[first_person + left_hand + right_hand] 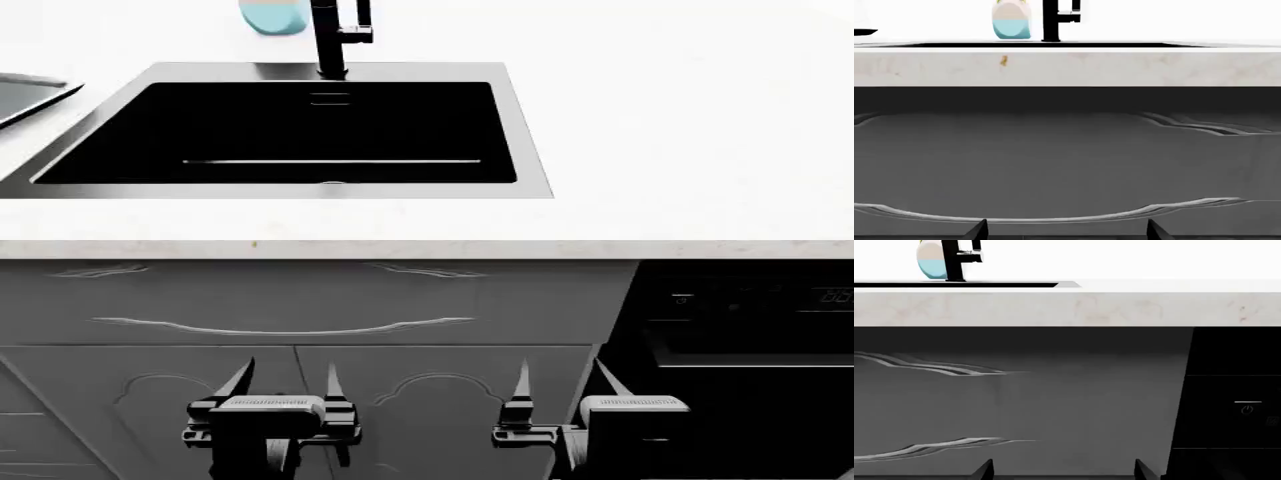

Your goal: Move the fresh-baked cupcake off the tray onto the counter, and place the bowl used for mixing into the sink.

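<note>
The black sink [280, 130] with its steel rim sits in the white counter [667, 150], a black tap [334, 40] at its back edge. A corner of the silver tray [34, 92] shows at the far left of the head view. The cupcake and the bowl are out of view. Both grippers hang low in front of the grey cabinet fronts, below counter height. My left gripper [284, 385] is open and holds nothing. My right gripper [567, 385] is open too, its fingers wide apart. In the wrist views only the fingertips [977, 230] [984, 469] show.
A white-and-teal soap bottle stands behind the sink, left of the tap. A black dishwasher front [747, 340] with a power button [1247, 410] lies right of the grey cabinet doors [307, 330]. The counter's front edge [1067, 67] runs above both grippers.
</note>
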